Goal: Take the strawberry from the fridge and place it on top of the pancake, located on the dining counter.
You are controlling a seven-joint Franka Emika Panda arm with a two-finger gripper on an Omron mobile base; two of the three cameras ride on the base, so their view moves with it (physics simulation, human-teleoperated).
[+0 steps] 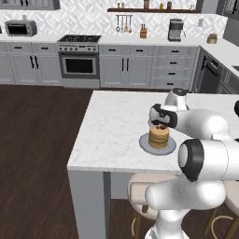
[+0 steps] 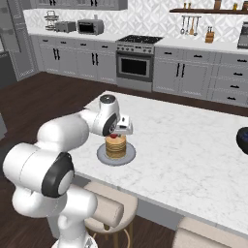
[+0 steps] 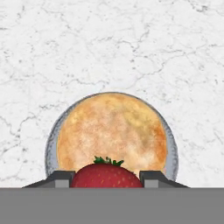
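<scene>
Marble: white, grey-veined top of the counter (image 1: 112, 135), plain grey base under it.
Plate: round grey plate (image 1: 145, 145) on the marble, near the counter's front edge on the robot's side.
Pancake: golden-tan stack, pancake (image 1: 158, 137) centred on the plate; hand view looks straight down on its top face, grey rim showing around it.
Gripper: gripper (image 3: 106, 178) points down directly over the stack; both base views put it just above the pancake top.
Fingers: two dark fingers (image 3: 59, 178), one each side of the berry, touching its flanks.
Strawberry: red strawberry (image 3: 107, 176), green leaves on the upper side in hand view, sits between the fingers, over the near edge of the pancake's face as the hand camera sees it.
Grip: jaws partly closed, clamped on the strawberry; gap between them equals the berry's width.
Contact: in right base view a red spot sits right at the stack top under the gripper; can't tell if the berry touches the pancake or hangs just above it.
Background: grey cabinets (image 1: 126, 65) along the back wall with a stove (image 1: 78, 60) set in them, well apart from the counter; dark wood floor (image 1: 32, 140) between.
Stools: beige stools (image 1: 142, 191) tucked at the counter's near side, beside the arm.
</scene>
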